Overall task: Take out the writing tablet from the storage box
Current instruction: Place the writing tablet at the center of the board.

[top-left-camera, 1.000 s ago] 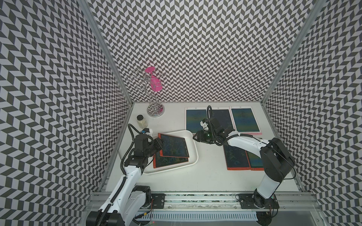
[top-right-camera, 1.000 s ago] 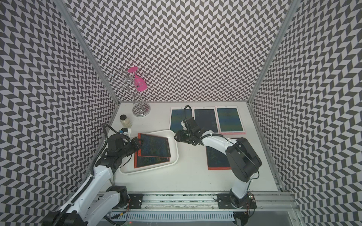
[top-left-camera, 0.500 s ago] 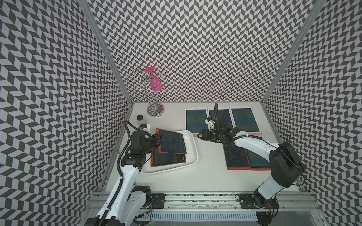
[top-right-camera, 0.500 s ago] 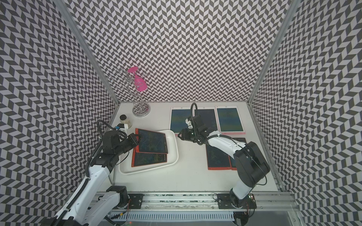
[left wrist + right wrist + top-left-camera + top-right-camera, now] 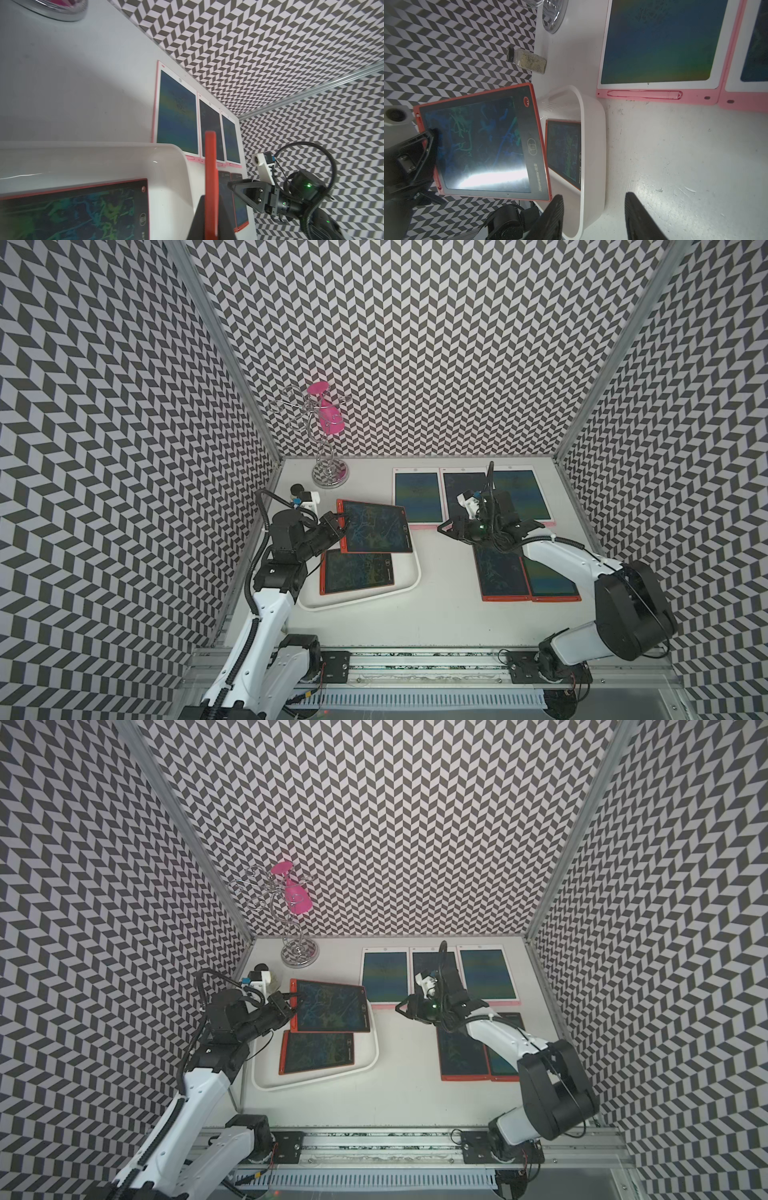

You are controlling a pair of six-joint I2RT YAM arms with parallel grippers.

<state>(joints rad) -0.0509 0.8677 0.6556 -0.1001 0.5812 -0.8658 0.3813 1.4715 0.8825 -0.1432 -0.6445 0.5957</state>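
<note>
My left arm is bent at the elbow with the wrist swung inward. The left gripper (image 5: 340,526) is clamped tight on the short edge of a flat red-framed writing tablet (image 5: 375,526) with a dark scribbled screen. The tablet stretches away from those fingers, roughly level, lifted clear above the shallow white plastic storage box (image 5: 405,572). Below the fingers, a second red tablet (image 5: 357,572) lies flat inside the box.

My right arm reaches low across the table. The right gripper (image 5: 593,195) points toward the box, fingers apart with nothing between them. Behind those fingers, under the forearm, two more red tablets (image 5: 503,572) lie side by side. Toward the back wall from them, three pink-edged white tablets (image 5: 417,497) sit in a row.

The white tabletop (image 5: 449,614) is boxed in by chevron-patterned walls (image 5: 415,344), with a chrome wire stand (image 5: 329,477) in the back corner.
</note>
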